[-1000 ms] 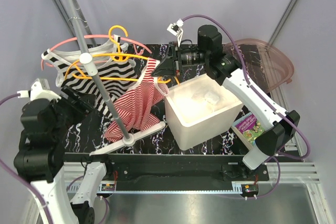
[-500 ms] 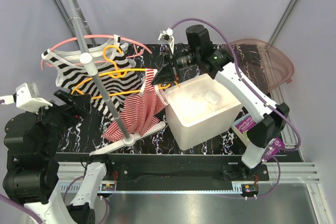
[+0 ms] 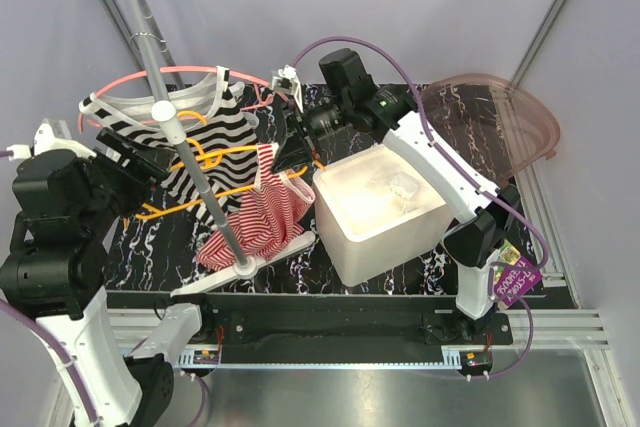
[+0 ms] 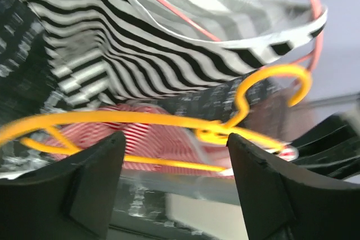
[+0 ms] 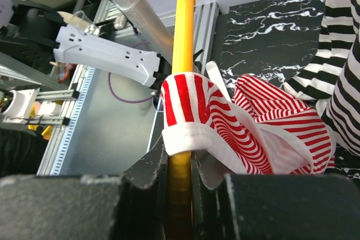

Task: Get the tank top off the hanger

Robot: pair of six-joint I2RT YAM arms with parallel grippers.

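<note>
The red-and-white striped tank top (image 3: 262,217) hangs by one strap from a yellow hanger (image 3: 215,154) and slumps onto the black marbled table. My right gripper (image 3: 290,154) is shut on the hanger's end, just right of the strap. In the right wrist view the yellow bar (image 5: 183,43) runs between the closed fingers of that gripper (image 5: 181,192), with the strap of the top (image 5: 253,127) draped over it at the fingertips. My left gripper (image 3: 158,161) is open at the hanger's left side. In the left wrist view the hanger (image 4: 112,117) and top (image 4: 152,145) lie beyond that open gripper (image 4: 177,189).
A black-and-white striped top (image 3: 205,127) hangs on a pink hanger (image 3: 130,79) from the grey rack pole (image 3: 190,162), whose base (image 3: 245,265) lies on the table. A white bin (image 3: 345,247) stands right of the tank top. A pink lid (image 3: 505,117) is at back right.
My right gripper has carried the yellow hanger's end slightly to the left and down. The tank top has bunched lower. My left arm has risen and reached in toward the hanger.
</note>
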